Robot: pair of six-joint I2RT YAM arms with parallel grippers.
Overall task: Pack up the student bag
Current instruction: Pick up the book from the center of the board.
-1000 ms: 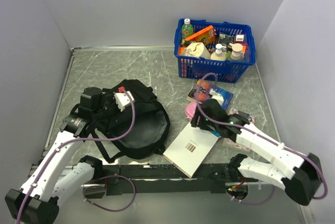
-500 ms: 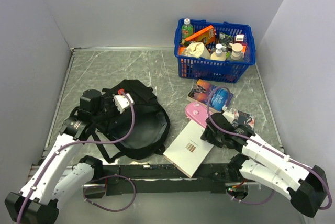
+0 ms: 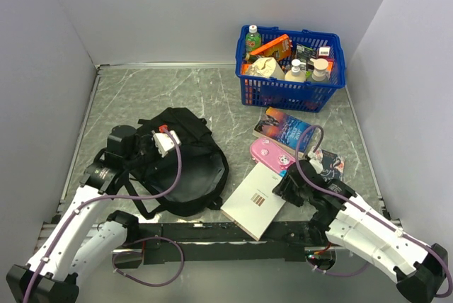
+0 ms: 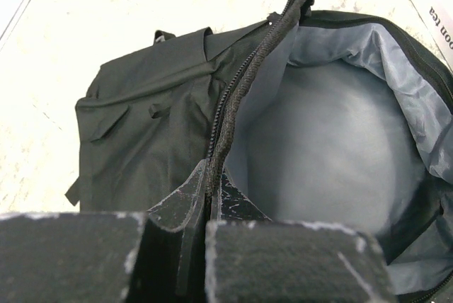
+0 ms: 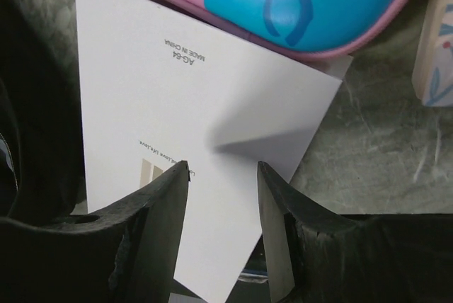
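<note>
The student bag (image 3: pixel 185 168) is a black backpack lying open at the left, its grey lining (image 4: pixel 333 126) showing. My left gripper (image 4: pixel 209 175) is shut on the bag's zipper rim (image 4: pixel 233 98) and holds the mouth open; it also shows in the top view (image 3: pixel 157 141). A white booklet (image 3: pixel 256 200) lies right of the bag and fills the right wrist view (image 5: pixel 184 105). My right gripper (image 5: pixel 223 175) is open just above the booklet's right corner, also seen from the top (image 3: pixel 283 186). A pink and blue case (image 3: pixel 270 154) lies beside it.
A blue basket (image 3: pixel 322 94) of groceries stands at the back right. A colourful book (image 3: pixel 287 127) lies in front of it, and a small patterned packet (image 3: pixel 329 163) lies to the right. A black rail (image 3: pixel 212 232) runs along the near edge. Walls close both sides.
My right gripper has drawn back from the book and pink case toward the near edge, and now hovers over the white booklet's right corner. The left gripper still holds the bag rim.
</note>
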